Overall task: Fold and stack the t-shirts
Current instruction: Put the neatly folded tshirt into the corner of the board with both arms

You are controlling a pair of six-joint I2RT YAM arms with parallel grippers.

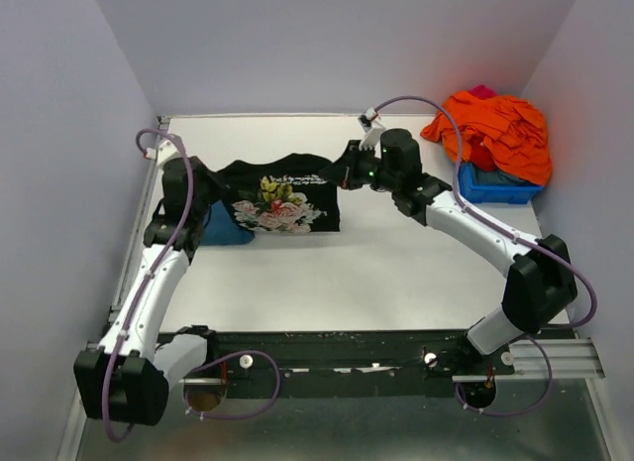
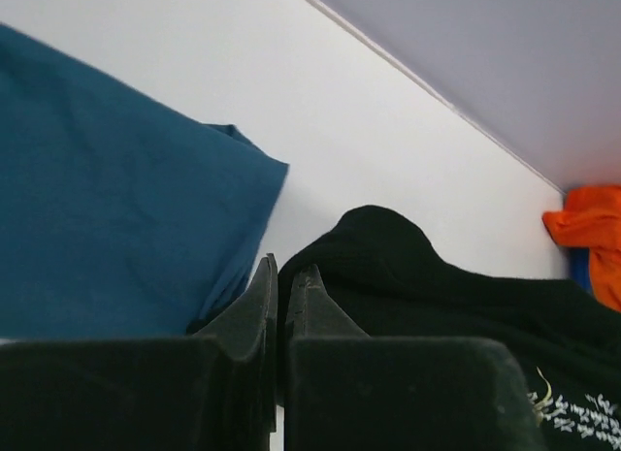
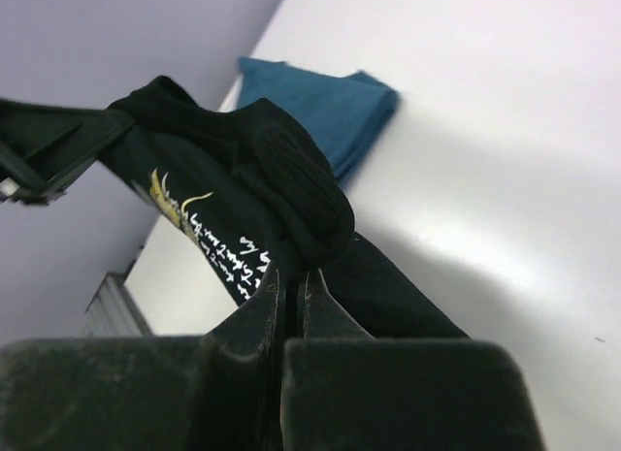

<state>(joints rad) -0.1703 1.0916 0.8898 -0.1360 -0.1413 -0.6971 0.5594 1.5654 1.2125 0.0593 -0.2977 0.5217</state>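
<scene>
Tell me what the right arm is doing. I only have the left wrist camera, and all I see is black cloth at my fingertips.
Observer: The right gripper is shut on the far end of the black t-shirt, so the shirt is stretched between both arms.
Operator: Which side shows from above?
Observer: The rose print faces the top camera.
Operator: Where does the teal t-shirt sit compared with the black one?
Observer: The teal t-shirt lies on the table by the left gripper, and a large part of it shows past the black one's lower left corner.
</scene>
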